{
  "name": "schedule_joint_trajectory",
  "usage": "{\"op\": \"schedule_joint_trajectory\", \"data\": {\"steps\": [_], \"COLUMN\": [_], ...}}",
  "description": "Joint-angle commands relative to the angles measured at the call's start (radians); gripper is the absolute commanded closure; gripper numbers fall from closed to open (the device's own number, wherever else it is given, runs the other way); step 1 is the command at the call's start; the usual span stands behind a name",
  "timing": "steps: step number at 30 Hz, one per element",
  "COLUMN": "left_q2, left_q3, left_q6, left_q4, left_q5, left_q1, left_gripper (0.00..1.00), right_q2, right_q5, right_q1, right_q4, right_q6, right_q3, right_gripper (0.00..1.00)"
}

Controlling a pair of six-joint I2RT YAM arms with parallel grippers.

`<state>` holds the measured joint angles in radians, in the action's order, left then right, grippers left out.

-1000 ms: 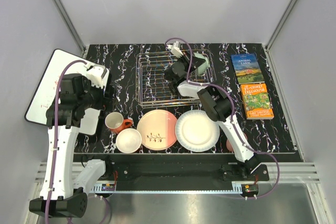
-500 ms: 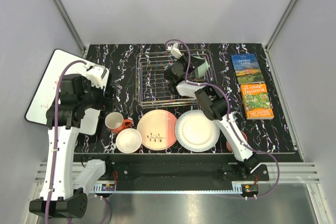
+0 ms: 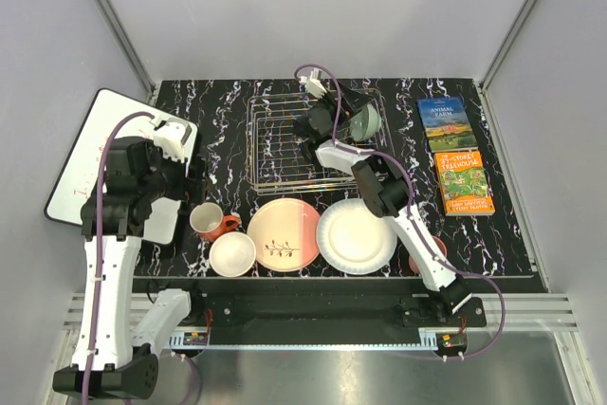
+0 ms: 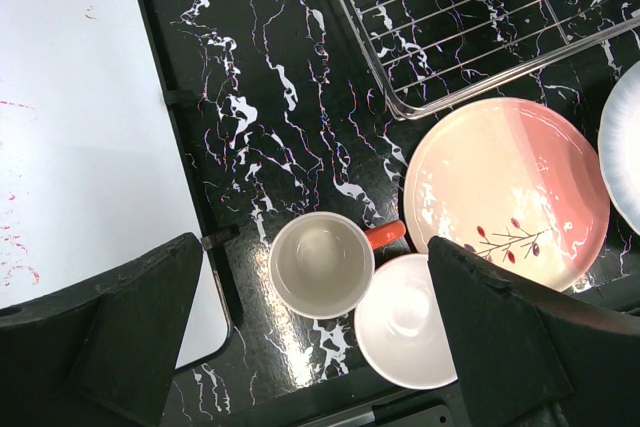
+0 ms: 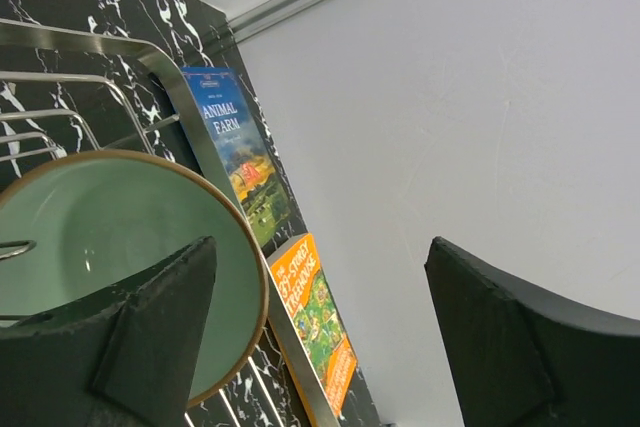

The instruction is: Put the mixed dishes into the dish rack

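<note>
The silver wire dish rack (image 3: pixel 283 144) stands at the back middle. A mint-green bowl (image 3: pixel 366 121) leans on its side in the rack's right end. My right gripper (image 3: pixel 347 116) is open just left of it, and the bowl (image 5: pixel 100 237) lies free beside the left finger. My left gripper (image 3: pixel 194 174) hangs open above the orange-red mug (image 4: pixel 320 264). Next to the mug sit the bowl (image 4: pixel 408 319), white inside, and the pink-and-cream plate (image 4: pixel 508 192). The white plate (image 3: pixel 356 236) lies further right. The pink cup (image 3: pixel 415 260) is mostly hidden behind the right arm.
A white rectangular board (image 3: pixel 83 154) leans against the left wall under my left arm. Two colourful books (image 3: pixel 446 122) (image 3: pixel 462 181) lie to the right of the rack. Grey walls close in the back and sides.
My right gripper has opened and let go of the mint-green bowl, which now rests in the rack's right end. The left arm has barely moved.
</note>
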<state>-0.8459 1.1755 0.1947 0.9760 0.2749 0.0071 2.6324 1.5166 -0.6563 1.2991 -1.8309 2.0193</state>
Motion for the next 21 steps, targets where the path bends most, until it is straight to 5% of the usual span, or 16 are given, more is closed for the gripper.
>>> {"op": "schedule_joint_trajectory", "data": {"steps": [1,13,16,18,20,21], "left_q2": [0.013,-0.009,-0.009,-0.012,-0.027,-0.035], "left_q3": [-0.007,0.024,0.026,0.029,0.038,0.044], "left_q6": [0.011,0.018,0.061,0.095,0.121,0.123], "left_q4": [-0.043,-0.023,0.001,0.004,0.001,-0.002], "left_q5": [-0.013,-0.005,-0.055,-0.086,-0.1,-0.095], "left_q1": [-0.002,-0.002,-0.001,-0.002,-0.001,-0.002], "left_gripper": [0.01,0.01,0.01,0.01,0.01,0.01], "right_q2": [-0.103,-0.538,-0.704,-0.859,-1.016,-1.075], "right_q5": [0.188,0.195,0.174,0.024,-0.054,-0.059], "right_q1": [-0.011,-0.077,-0.158,-0.302,-0.389,-0.414], "right_q4": [0.292,0.29,0.29,0.281,0.171,-0.15], "right_q6": [-0.044,-0.2,-0.252,-0.286,-0.136,0.034], "right_q3": [0.036,-0.007,0.024,0.047,0.056,-0.014], "right_gripper": [0.09,0.0,0.0,0.0,0.0,0.0]}}
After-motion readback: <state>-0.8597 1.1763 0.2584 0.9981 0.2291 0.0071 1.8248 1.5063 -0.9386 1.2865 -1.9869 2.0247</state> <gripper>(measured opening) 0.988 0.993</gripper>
